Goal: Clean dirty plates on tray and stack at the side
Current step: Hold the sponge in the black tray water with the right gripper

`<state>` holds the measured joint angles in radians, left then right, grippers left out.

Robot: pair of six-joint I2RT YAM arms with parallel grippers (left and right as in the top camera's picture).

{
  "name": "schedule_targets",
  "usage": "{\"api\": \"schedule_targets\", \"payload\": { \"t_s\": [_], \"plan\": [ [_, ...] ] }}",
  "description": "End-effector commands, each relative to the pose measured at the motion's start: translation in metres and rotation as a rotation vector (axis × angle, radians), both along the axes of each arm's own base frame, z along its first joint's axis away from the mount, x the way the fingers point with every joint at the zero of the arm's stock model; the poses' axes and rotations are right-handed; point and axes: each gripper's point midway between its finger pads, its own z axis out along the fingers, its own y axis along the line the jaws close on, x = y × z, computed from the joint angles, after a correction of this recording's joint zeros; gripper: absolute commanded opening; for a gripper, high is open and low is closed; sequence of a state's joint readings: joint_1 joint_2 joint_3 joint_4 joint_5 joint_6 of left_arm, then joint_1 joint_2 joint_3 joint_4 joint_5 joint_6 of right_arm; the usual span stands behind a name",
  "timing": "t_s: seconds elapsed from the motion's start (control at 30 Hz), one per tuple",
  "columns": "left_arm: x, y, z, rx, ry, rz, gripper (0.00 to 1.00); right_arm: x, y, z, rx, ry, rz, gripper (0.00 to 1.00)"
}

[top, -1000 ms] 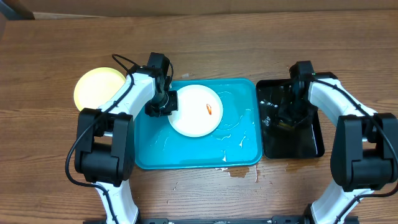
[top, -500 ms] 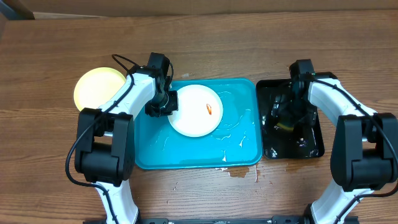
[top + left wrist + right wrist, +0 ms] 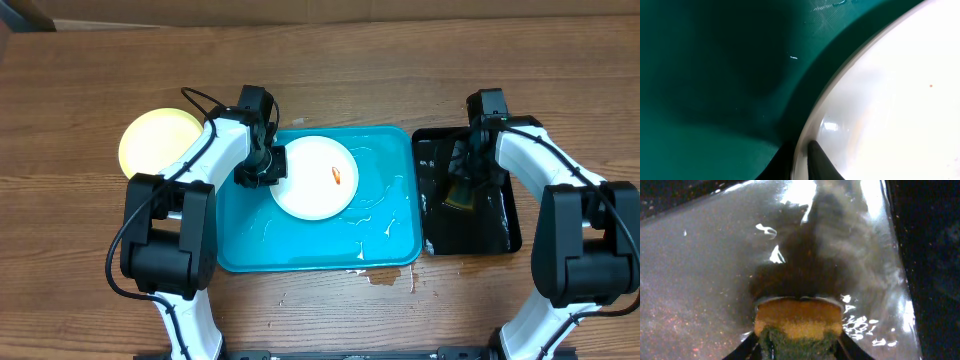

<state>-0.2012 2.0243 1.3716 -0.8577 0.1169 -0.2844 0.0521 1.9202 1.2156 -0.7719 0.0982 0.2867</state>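
A white plate [image 3: 315,178] with a small orange smear [image 3: 337,176] lies in the turquoise tray [image 3: 300,245]. My left gripper [image 3: 262,172] is shut on the plate's left rim; in the left wrist view its dark fingers [image 3: 801,162] pinch the white rim [image 3: 880,100] over the tray floor [image 3: 715,75]. A pale yellow-green plate [image 3: 155,140] lies on the table left of the tray. A third plate is not in view. My right gripper [image 3: 465,190] is part open at a yellow and green sponge [image 3: 799,330] on the wet black tray [image 3: 490,235].
The black tray [image 3: 700,265] stands just right of the turquoise tray, and its floor is wet and shiny. Water drops lie on the wooden table [image 3: 390,278] in front of the turquoise tray.
My right gripper has shifted the sponge slightly over the black tray. The left gripper and the white plate have not moved.
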Motion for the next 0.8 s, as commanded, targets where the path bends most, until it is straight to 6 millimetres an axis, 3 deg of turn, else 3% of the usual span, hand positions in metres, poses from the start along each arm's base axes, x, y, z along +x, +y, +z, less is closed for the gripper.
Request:
{"api": "schedule_targets", "payload": {
  "t_s": [0.0,0.1,0.2,0.43,0.6,0.67,0.77],
  "plan": [
    [-0.009,0.003,-0.014,0.021,0.04,-0.003,0.12,0.007,-0.003,0.003,-0.013,-0.021,-0.001,0.34],
    [-0.01,0.003,-0.014,0.021,0.04,-0.003,0.12,0.01,-0.002,0.004,-0.012,-0.032,-0.001,0.54],
    [-0.01,0.003,-0.014,0.021,0.04,-0.003,0.12,0.008,-0.003,0.003,-0.012,-0.024,-0.001,0.54],
    [-0.01,0.003,-0.014,0.021,0.041,-0.003,0.12,-0.017,0.003,0.0,0.019,0.081,0.004,0.42],
    [-0.01,0.003,-0.014,0.021,0.04,-0.003,0.14,-0.015,0.003,0.0,0.021,0.074,0.004,0.24],
    [-0.01,0.003,-0.014,0.021,0.04,-0.003,0.15,-0.011,0.003,0.002,0.021,0.061,0.004,0.23],
    [-0.01,0.003,-0.014,0.021,0.04,-0.003,0.15,-0.01,0.003,0.003,0.021,0.057,0.005,0.32]
  ]
}}
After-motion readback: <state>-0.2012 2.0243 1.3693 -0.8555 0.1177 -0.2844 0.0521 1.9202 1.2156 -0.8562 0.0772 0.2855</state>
